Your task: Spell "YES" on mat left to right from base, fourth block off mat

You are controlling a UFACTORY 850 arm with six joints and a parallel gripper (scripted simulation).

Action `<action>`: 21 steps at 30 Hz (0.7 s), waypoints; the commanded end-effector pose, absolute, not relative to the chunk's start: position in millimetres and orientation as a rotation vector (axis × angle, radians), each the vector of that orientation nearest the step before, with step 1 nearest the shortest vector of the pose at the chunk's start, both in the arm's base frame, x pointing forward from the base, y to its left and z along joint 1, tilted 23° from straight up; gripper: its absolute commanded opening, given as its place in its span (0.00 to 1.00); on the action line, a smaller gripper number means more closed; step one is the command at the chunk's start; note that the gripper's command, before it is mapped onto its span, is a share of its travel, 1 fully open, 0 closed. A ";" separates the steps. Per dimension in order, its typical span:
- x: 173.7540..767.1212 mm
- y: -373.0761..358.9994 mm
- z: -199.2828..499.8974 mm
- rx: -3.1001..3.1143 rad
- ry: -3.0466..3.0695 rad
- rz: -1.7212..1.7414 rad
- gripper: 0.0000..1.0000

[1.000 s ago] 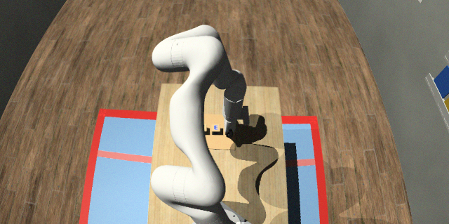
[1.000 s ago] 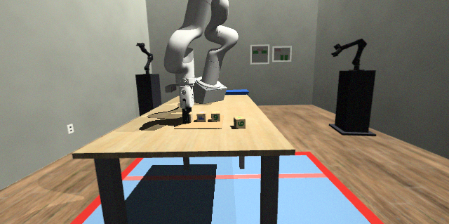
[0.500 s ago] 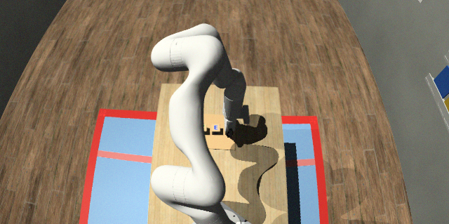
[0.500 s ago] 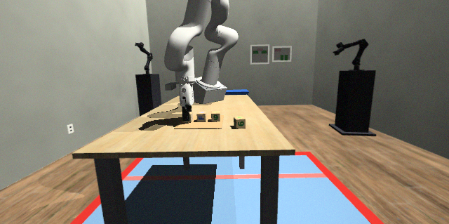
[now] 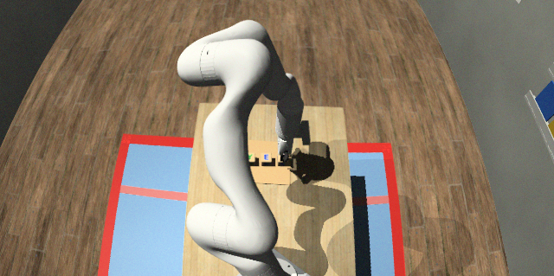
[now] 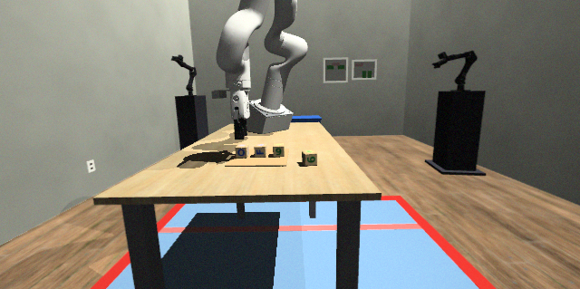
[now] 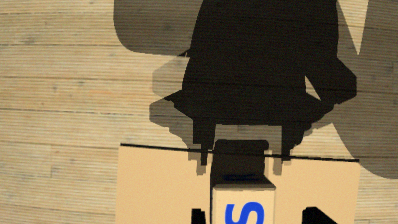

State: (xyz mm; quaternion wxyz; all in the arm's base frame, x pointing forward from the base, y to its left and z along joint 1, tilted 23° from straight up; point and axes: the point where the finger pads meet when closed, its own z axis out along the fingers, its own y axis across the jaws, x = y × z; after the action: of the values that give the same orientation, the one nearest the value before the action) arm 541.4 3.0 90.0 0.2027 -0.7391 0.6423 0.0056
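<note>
From my end the pincer (image 5: 284,155) (image 6: 240,135) (image 7: 255,216) stood open with nothing between its fingers, hanging above the S block (image 6: 241,151) (image 7: 244,212). That cube was pale wood with a blue S on top, lying flat on the tan mat (image 5: 273,176) (image 6: 256,163) (image 7: 150,185). Seen from the base, the E block (image 5: 266,157) (image 6: 259,151) sat to its left, blue letter upright, and the Y block (image 5: 250,157) (image 6: 278,150), lettered green, came left of that; small gaps parted the three. The fourth block (image 6: 309,158) rested farther left, off the mat, on the table (image 5: 268,116) (image 6: 236,185) (image 7: 50,100). The arm (image 5: 229,138) (image 6: 240,31) blocked my top view of it, and a heavy shadow (image 5: 313,168) (image 6: 206,158) (image 7: 260,65) darkened the right side.
</note>
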 end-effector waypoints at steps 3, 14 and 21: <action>537.1 -3.1 109.1 -2.066 1.795 0.022 0.62; 536.6 -3.6 110.7 -2.066 1.795 0.022 1.00; 536.6 -3.6 110.7 -2.066 1.795 0.022 1.00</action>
State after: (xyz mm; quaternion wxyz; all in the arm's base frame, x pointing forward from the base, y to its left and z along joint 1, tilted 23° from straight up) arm 535.9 -3.3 109.9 0.2008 -0.7395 0.6425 0.0085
